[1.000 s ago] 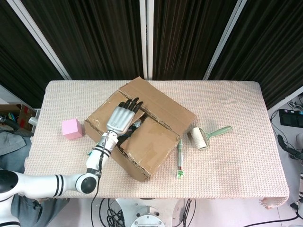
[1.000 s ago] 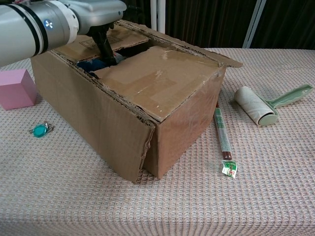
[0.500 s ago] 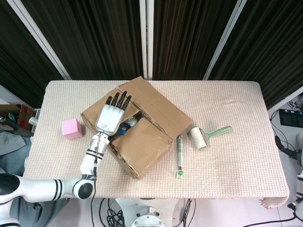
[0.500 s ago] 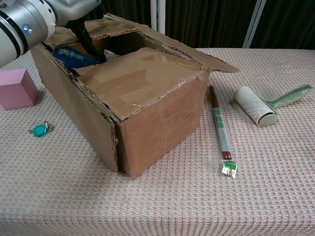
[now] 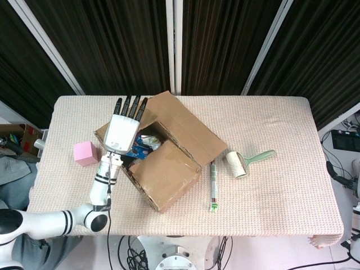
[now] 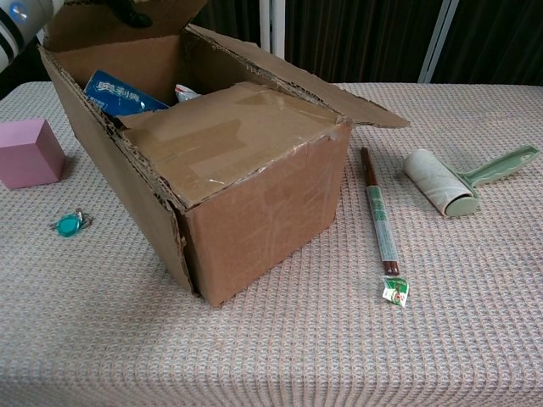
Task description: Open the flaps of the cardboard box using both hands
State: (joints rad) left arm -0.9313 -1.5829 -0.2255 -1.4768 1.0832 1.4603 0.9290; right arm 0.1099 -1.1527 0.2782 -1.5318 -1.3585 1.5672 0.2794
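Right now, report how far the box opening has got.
Done: the far flap lies folded outward, and the blue packet inside the cardboard box shows. In hand: the left robot hand is at the left flap, which stands raised. Left: the near flap lies flat over the opening. The right robot hand is off the table's right side.

— What is seen of the brown corrugated cardboard box (image 6: pixel 254 186)?
— Matt board with ragged torn edges; glossy clear tape is laid across one flap.
— And the table?
— It is covered by a beige waffle-textured cloth (image 6: pixel 475 322), rough and matt.
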